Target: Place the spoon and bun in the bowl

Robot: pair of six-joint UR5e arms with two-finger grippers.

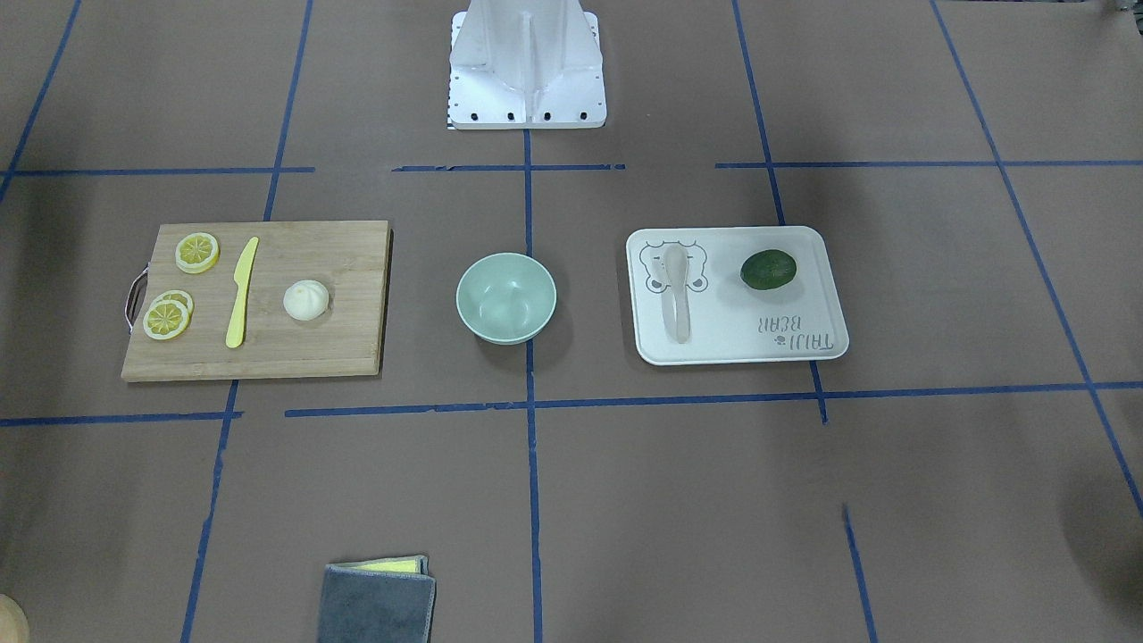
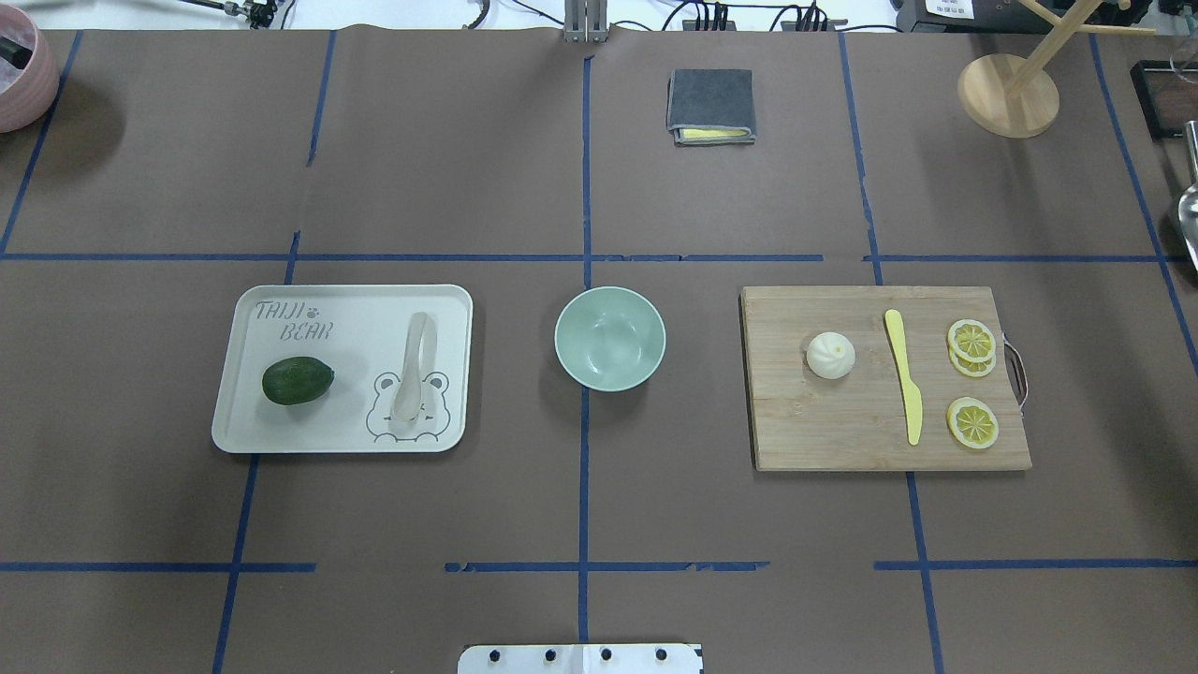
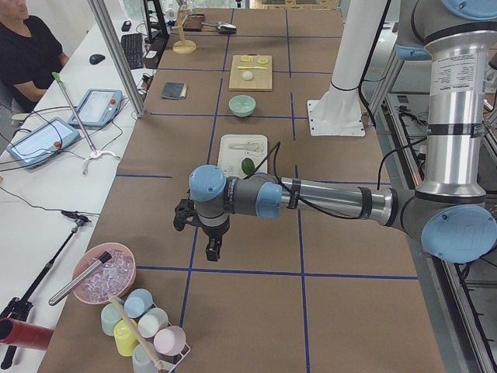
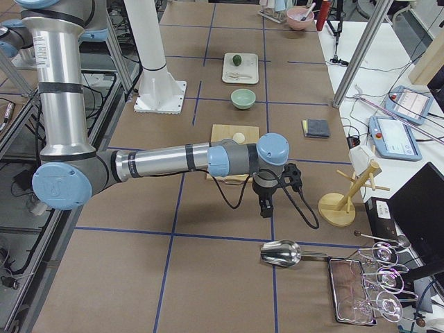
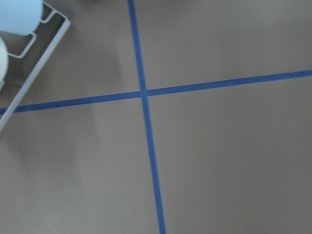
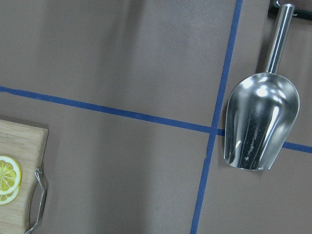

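The pale spoon (image 2: 415, 367) lies on the white bear tray (image 2: 346, 318), scoop toward the robot, also in the front view (image 1: 676, 304). The white pleated bun (image 2: 830, 356) sits on the wooden cutting board (image 2: 824, 431), also in the front view (image 1: 305, 300). The mint-green bowl (image 2: 609, 338) stands empty between them at the table's middle (image 1: 505, 297). My left gripper (image 3: 212, 250) hangs over bare table beyond the tray. My right gripper (image 4: 266, 208) hangs over the table beyond the board. Both show only in side views, so I cannot tell whether they are open or shut.
A green avocado (image 2: 298, 381) lies on the tray. A yellow knife (image 2: 904, 374) and lemon slices (image 2: 971, 340) lie on the board. A folded grey cloth (image 2: 710, 103) and a wooden stand (image 2: 1008, 94) sit at the far edge. A metal scoop (image 6: 261, 122) lies under the right wrist.
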